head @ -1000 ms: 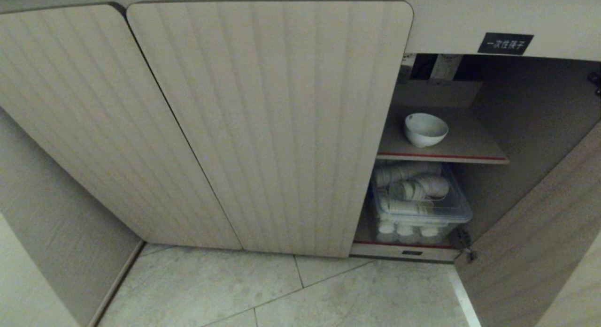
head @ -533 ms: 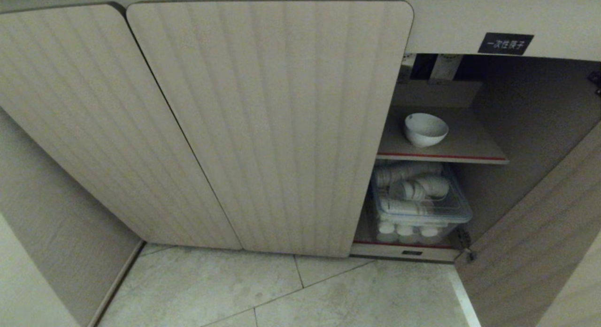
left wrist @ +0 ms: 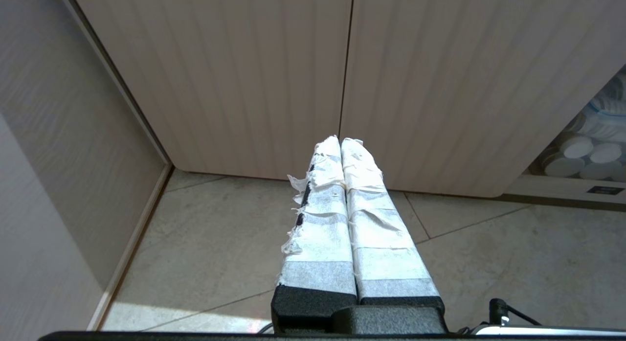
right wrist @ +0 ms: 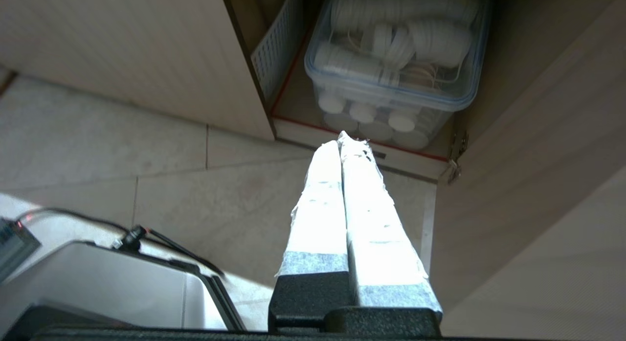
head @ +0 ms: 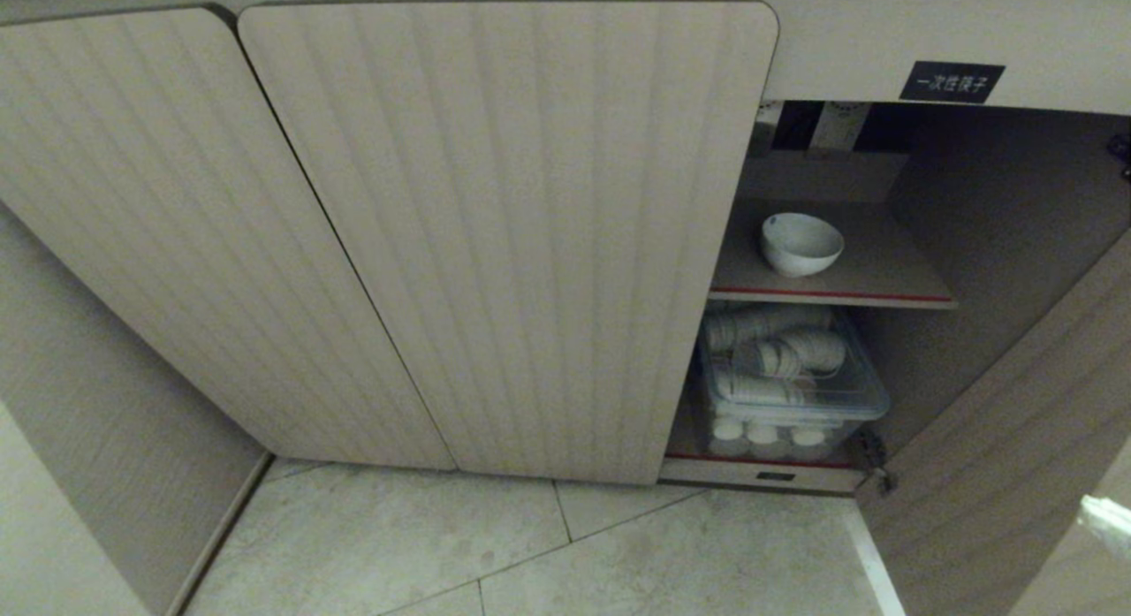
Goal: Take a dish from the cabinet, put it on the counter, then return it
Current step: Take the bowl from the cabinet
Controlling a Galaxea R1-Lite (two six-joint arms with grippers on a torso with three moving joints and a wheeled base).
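Dish (head: 801,242): upright on cabinet (head: 495,236) upper shelf, door open for access | right gripper (right wrist: 342,138): clenched, empty, facing the opening | left gripper (left wrist: 341,141): clenched, idle.

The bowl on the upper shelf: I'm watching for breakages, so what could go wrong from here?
1. The right hand is shut and low by the clear bin; unless it opens, it may shove the bowl instead of gripping it.
2. The open door and the shelf's red edge crowd the opening; the arm could clip either.
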